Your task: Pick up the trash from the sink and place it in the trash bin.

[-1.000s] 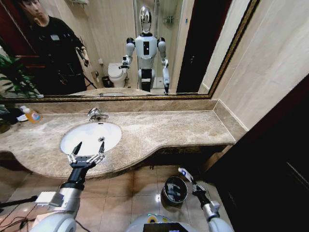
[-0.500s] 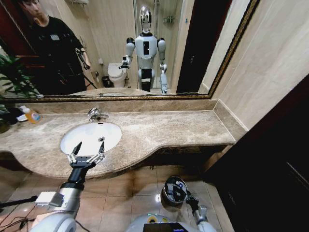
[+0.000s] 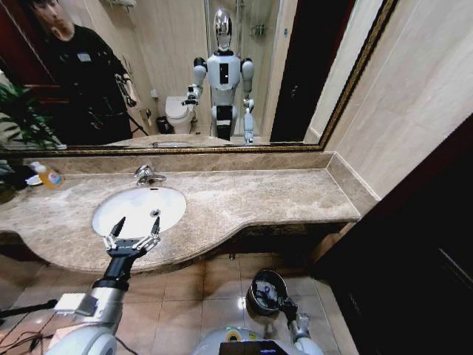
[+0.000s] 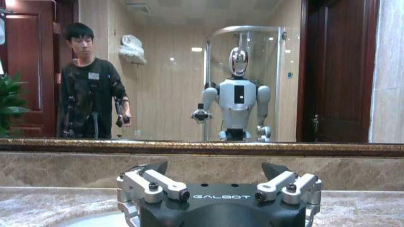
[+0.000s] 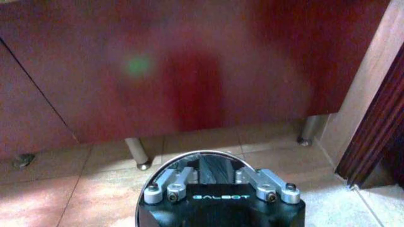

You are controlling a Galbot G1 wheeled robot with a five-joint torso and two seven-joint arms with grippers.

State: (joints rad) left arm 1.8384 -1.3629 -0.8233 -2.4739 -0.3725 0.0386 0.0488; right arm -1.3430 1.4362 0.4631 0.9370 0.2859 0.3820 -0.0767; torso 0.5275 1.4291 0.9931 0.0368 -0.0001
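Note:
The sink (image 3: 111, 201) is a white oval basin set in the beige marble countertop (image 3: 251, 200). My left gripper (image 3: 138, 221) hangs open over the basin's front edge with nothing between its fingers; in the left wrist view the left gripper (image 4: 215, 165) faces the mirror, with the basin (image 4: 94, 220) just below. The trash bin (image 3: 256, 282), dark with a shiny rim, stands on the floor tiles under the counter's right end. My right gripper (image 3: 287, 305) is low at the bin's near side, and the right wrist view has the right gripper (image 5: 215, 172) pointing down over the bin's rim (image 5: 203, 153). The trash is inside the bin.
A chrome faucet (image 3: 145, 175) stands behind the basin. A bottle of orange liquid (image 3: 48, 175) sits at the counter's far left by a plant (image 3: 22, 111). Dark wood panelling (image 3: 414, 244) rises on the right. A red cabinet front (image 5: 189, 61) on metal legs (image 5: 136, 151) stands behind the bin.
My right arm has dropped from beside the bin to low over its rim. The white-blue item it held up a second ago now shows inside the bin. The left arm has not moved.

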